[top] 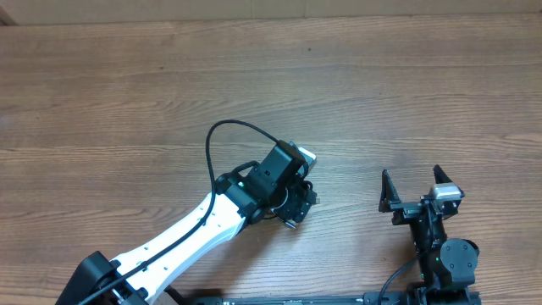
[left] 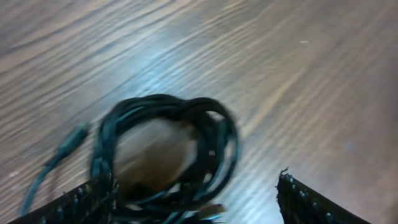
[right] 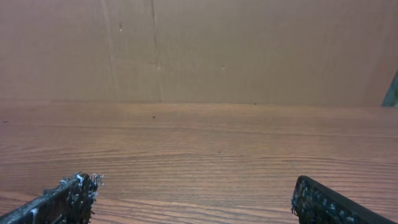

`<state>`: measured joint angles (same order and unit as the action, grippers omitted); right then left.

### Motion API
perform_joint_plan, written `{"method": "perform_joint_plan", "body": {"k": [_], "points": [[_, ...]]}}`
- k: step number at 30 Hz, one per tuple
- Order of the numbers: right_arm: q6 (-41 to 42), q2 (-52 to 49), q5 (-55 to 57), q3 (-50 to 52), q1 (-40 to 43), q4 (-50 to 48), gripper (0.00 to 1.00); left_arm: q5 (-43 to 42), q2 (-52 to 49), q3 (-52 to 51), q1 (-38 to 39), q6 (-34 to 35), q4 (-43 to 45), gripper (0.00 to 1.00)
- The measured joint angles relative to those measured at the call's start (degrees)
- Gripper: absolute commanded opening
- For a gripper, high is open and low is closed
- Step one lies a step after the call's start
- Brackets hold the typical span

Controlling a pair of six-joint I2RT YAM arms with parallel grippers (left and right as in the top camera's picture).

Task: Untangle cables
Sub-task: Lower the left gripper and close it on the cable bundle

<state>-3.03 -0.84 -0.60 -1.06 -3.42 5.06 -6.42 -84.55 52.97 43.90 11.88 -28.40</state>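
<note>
Starting closest to the left wrist camera, the left gripper (left: 194, 182) shows only the toothed black tips of its fingers (left: 93, 199), cut off by the lower edge. They stand released and wide apart, clamping nothing. Between them lie the cables (left: 168, 103): thin, rubbery black cords wound into a rough ring of several overlapping turns, blurred enough that single strands are hard to separate. The ring's lower part runs out of view. Its left side sits against one fingertip, though whether they touch is unclear, while the other fingertip stands clear of it. One loose strand trails off to the left of the bundle and ends in a small plug (left: 77, 133), too smeared to identify. Under the bundle the table (top: 127, 85) is brown wood-grain, smooth with a soft sheen. From overhead the bundle is almost wholly hidden beneath the gripper head. A thicker black wire (top: 210, 148) arches up just left of it from the white left arm (top: 195, 229). Well to the right of the bundle, the right gripper (top: 412, 174) has its fingers spread with nothing between them. Far beyond the bundle stands a plain, creased cardboard wall (right: 249, 50).
</note>
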Motion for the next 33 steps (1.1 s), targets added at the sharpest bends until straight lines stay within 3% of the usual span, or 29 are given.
{"method": "perform_joint_plan", "body": {"k": [5, 15, 17, 18, 22, 33], "points": [[0.0, 0.0, 0.0, 0.0, 0.0, 0.0, 1.0, -0.3, 0.0, 0.0, 1.2, -1.5, 0.2, 0.68], [0.0, 0.0, 0.0, 0.0, 0.0, 0.0, 1.0, 5.0, -4.7, 0.0, 2.3, -2.9, 1.5, 0.65], [0.0, 0.0, 0.0, 0.0, 0.0, 0.0, 1.0, 5.0, -5.8, 0.0, 2.3, -2.9, 1.9, 0.6], [0.0, 0.0, 0.0, 0.0, 0.0, 0.0, 1.0, 5.0, -6.4, 0.0, 2.3, -2.9, 2.3, 0.54], [0.0, 0.0, 0.0, 0.0, 0.0, 0.0, 1.0, 5.0, -7.7, 0.0, 2.3, -3.1, 3.0, 0.05], [0.0, 0.0, 0.0, 0.0, 0.0, 0.0, 1.0, 7.6, -7.7, 4.6, 0.0, 0.2, 2.3, 0.04]]}}
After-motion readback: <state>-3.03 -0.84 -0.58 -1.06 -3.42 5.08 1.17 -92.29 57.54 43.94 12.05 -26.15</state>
